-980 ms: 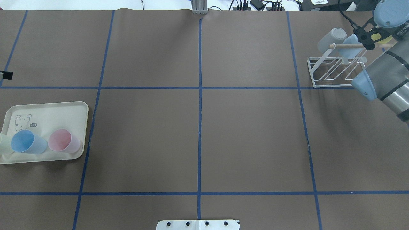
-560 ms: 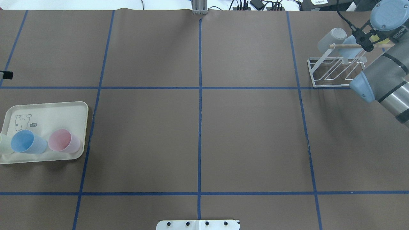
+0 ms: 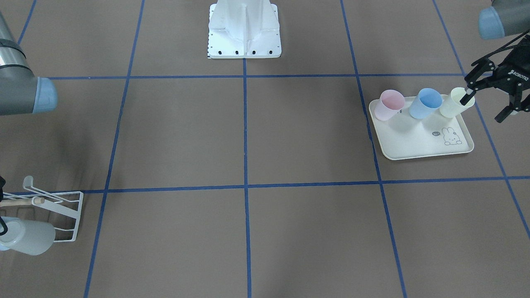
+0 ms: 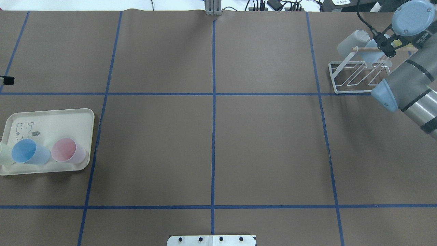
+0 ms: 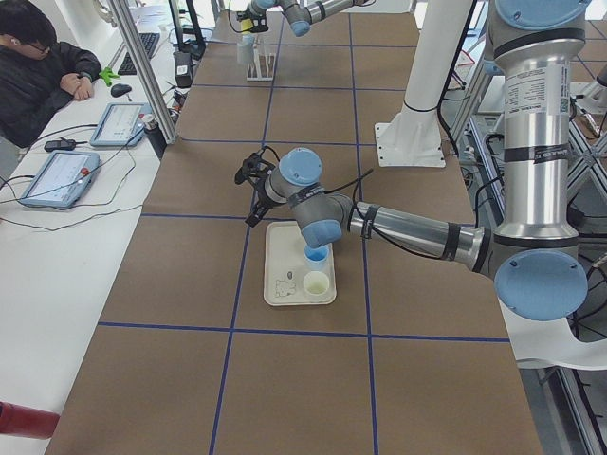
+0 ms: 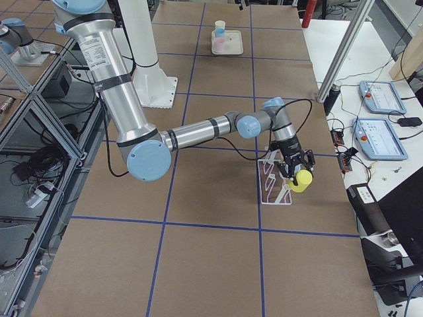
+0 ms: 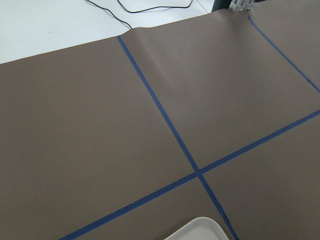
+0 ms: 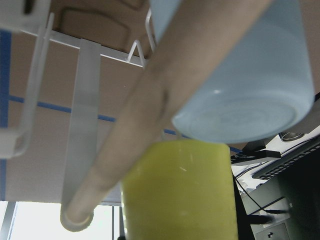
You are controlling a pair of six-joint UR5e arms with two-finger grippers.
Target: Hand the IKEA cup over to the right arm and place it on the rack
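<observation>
The right gripper (image 6: 296, 173) holds a yellow cup (image 6: 304, 182) at the rack (image 6: 270, 185), close by its wooden bar (image 8: 165, 100) and a light blue cup (image 8: 240, 65). Far from the rack, the left gripper (image 3: 483, 108) is spread wide.

Silver-grey arm tubes (image 4: 409, 80), pale blue joint caps (image 4: 411, 17), white base (image 3: 244, 33), black ROBOTIQ-marked left gripper (image 3: 483, 107)

Brown table covering (image 4: 153, 143) with blue tape grid (image 4: 213, 136), white side bench (image 5: 66, 270) alongside.

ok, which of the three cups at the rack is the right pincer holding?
The yellow cup, clamped in the right pincer at the rack. The grey cup and pale blue cup hang on it, ungripped.
</observation>
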